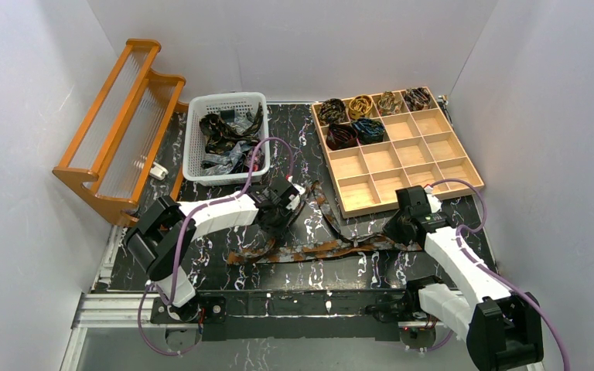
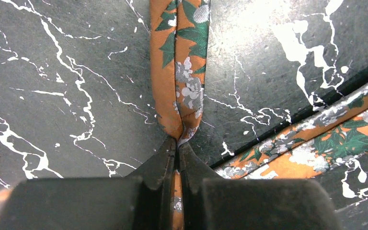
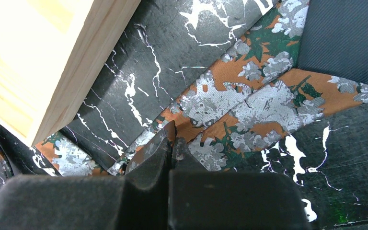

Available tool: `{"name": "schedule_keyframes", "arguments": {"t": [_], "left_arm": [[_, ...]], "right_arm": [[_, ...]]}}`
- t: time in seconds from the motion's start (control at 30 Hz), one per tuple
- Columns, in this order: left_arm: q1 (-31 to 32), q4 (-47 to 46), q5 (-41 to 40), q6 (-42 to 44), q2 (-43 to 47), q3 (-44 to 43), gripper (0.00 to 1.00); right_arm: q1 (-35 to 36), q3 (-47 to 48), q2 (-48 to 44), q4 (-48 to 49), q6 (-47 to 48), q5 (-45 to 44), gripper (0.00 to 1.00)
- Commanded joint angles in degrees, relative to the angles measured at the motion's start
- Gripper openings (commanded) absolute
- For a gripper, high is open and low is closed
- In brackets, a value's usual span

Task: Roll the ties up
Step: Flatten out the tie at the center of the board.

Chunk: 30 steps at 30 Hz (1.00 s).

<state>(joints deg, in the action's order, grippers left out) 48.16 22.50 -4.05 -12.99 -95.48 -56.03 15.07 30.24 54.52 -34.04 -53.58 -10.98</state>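
Left gripper [image 2: 177, 143] was pinched shut on folded orange tie [image 2: 179, 72]; right gripper [image 3: 173, 143] was closed on same tie's far end, just beside tray [image 3: 52, 62]. Tie lay strung across counter [image 2: 52, 96] between both arms; coiled ties [image 1: 360, 107] sat in tray

We see plain white walls [image 1: 294, 46] enclosing the bench on three sides, evenly lit. The table [image 1: 201, 272] under the left claw [image 1: 285, 207] is black with white marble veining. A wooden rack [image 1: 120, 131] stands well to the claw's left, at the wall. An aluminium frame [image 1: 116, 309] edges the near side.
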Motion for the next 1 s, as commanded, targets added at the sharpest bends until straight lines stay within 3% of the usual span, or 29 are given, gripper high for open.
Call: {"name": "schedule_keyframes", "arguments": {"t": [0.0,0.2,0.43,0.57,0.67,0.83,0.97], "left_arm": [[0.0,2.8,3.0,-0.4,4.6,-1.9,0.0],[-6.5,2.8,22.2,-5.0,15.2,0.8,0.0],[-11.6,3.0,34.7,-9.7,24.0,7.9,0.0],[-11.8,1.4,39.5,-13.3,24.4,13.1,0.0],[-11.9,0.6,40.9,-15.6,26.4,16.0,0.0],[-12.7,-3.2,43.0,-21.3,32.6,19.1,0.0],[-13.3,1.8,39.4,-20.1,33.0,18.9,0.0]], "right_arm": [[-0.4,1.2,0.3,2.6,0.8,-1.9,0.01],[-0.9,-2.4,-7.5,7.4,-1.4,-3.9,0.01],[-1.0,-11.9,-28.1,8.9,-8.8,-14.3,0.01],[-1.0,-14.3,-32.6,8.5,-10.6,-15.8,0.01],[-1.0,-12.5,-27.6,2.6,-14.2,-18.5,0.01],[-1.0,-5.3,-10.5,-6.1,-18.9,-22.2,0.01],[-1.5,2.7,1.1,-13.1,-21.2,-25.5,0.01]]}}
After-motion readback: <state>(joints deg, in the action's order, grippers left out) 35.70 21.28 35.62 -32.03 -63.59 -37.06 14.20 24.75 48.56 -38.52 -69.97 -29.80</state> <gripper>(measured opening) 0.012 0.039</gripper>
